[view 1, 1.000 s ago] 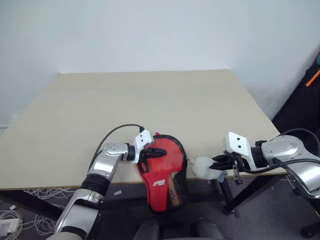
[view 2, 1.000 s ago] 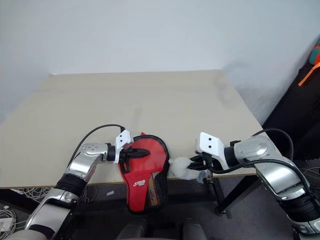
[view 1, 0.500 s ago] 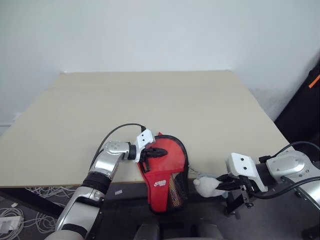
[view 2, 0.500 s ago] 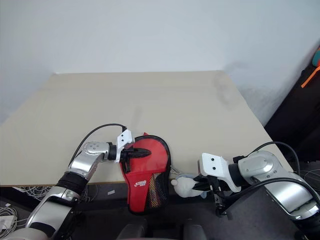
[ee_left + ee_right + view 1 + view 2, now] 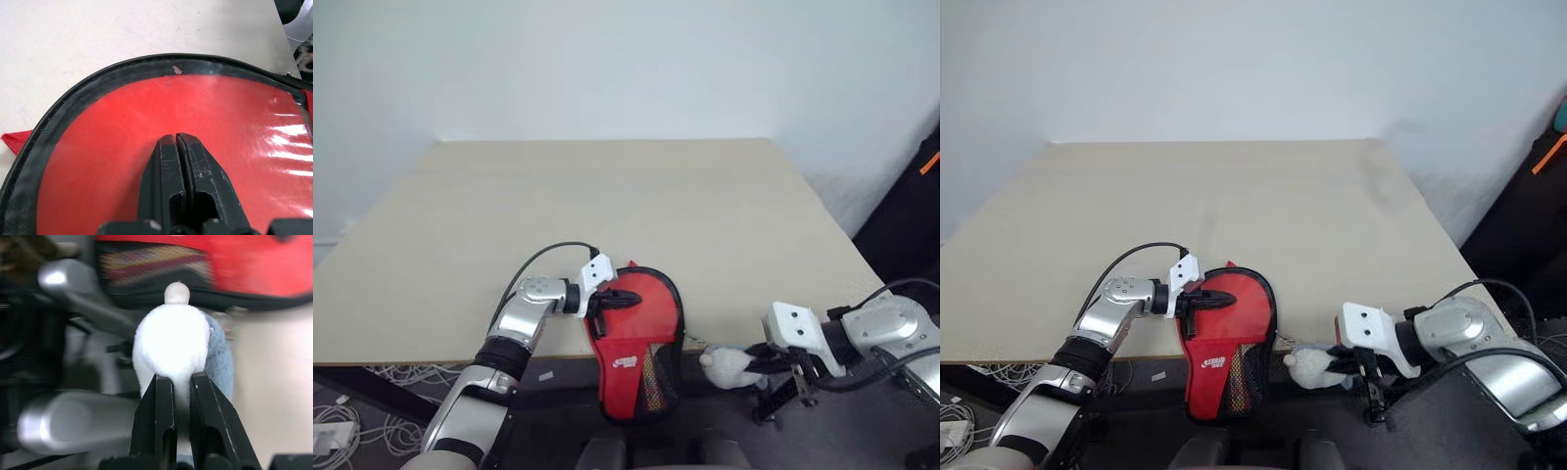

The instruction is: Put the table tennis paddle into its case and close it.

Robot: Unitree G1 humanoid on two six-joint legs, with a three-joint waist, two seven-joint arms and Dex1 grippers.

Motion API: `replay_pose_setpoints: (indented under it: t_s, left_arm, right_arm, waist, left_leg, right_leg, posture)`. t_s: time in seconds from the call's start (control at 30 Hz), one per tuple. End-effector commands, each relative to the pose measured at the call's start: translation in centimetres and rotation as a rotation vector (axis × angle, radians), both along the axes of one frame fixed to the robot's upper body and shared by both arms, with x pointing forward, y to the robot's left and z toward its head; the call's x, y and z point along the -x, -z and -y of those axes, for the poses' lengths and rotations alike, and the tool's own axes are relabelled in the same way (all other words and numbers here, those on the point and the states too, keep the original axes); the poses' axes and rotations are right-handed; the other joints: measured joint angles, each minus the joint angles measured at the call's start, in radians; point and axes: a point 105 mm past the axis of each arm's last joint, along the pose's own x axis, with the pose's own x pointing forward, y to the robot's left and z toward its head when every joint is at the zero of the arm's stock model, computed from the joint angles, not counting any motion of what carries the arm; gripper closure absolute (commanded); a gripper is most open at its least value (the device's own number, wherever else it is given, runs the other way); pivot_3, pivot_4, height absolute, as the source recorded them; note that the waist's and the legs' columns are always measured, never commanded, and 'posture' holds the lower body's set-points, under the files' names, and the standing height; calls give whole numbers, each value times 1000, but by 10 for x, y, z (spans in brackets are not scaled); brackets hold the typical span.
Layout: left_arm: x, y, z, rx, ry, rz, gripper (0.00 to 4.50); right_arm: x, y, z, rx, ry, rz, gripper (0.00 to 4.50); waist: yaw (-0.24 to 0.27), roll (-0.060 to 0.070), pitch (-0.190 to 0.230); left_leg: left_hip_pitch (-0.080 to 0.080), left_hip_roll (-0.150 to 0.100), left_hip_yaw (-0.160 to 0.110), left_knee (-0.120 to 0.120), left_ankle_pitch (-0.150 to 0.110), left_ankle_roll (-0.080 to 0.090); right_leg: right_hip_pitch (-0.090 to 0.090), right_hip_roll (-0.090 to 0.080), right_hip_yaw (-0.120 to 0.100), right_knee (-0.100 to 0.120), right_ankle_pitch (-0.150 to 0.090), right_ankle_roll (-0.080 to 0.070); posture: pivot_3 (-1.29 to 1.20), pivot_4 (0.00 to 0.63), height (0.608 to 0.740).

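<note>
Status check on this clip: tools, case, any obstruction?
Left tool shut, pressing on the red case at the table edge. Right tool shut on fluffy ball tethered to the case, off the table. Nothing blocking.

So the case (image 5: 636, 338) sits at the near edge of the tabletop (image 5: 607, 206), its lower part hanging off over the edge. The left gripper (image 5: 625, 301) rests on top of the case. Off to the right, just past that near edge, the right gripper (image 5: 756, 360) has the fluffy ball (image 5: 724, 366) pinched, close beside the case.
</note>
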Motion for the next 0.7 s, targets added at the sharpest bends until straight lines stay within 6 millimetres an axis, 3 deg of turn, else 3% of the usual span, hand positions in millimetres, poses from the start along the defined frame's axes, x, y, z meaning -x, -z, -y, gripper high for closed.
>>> replay_pose_setpoints:
  t_s: [0.03,0.2,0.43,0.5,0.7]
  left_arm:
    - [8,23,-10,-86,-9,-72,4500]
    - [9,23,-8,-87,8,-68,4500]
    - [8,23,-7,-90,13,-65,4500]
    - [9,23,-8,-92,13,-67,4500]
    - [10,25,-9,-96,14,-73,4500]
  right_arm:
    - [-38,-8,14,30,146,108,4485]
    - [-72,-17,20,20,260,191,4485]
    - [-86,-22,16,-9,307,213,4485]
    - [-74,-20,10,-17,245,189,4485]
    - [-9,-15,-5,-37,-42,34,4485]
  waist:
    - [0,0,0]
    - [2,0,0]
    - [2,0,0]
    - [2,0,0]
    - [0,0,0]
  left_leg:
    - [0,0,0,0,0,0]
    - [-1,0,0,0,0,0]
    - [-1,0,0,0,0,0]
    - [-1,0,0,0,0,0]
    - [-1,0,0,0,0,0]
  right_leg:
    - [0,0,0,0,0,0]
    - [0,0,0,0,0,0]
    - [2,0,1,1,0,0]
    - [2,0,1,1,0,0]
    - [2,0,0,1,0,0]
  posture:
    - [0,0,739]
    - [0,0,739]
    - [0,0,739]
    - [0,0,739]
    - [0,0,739]
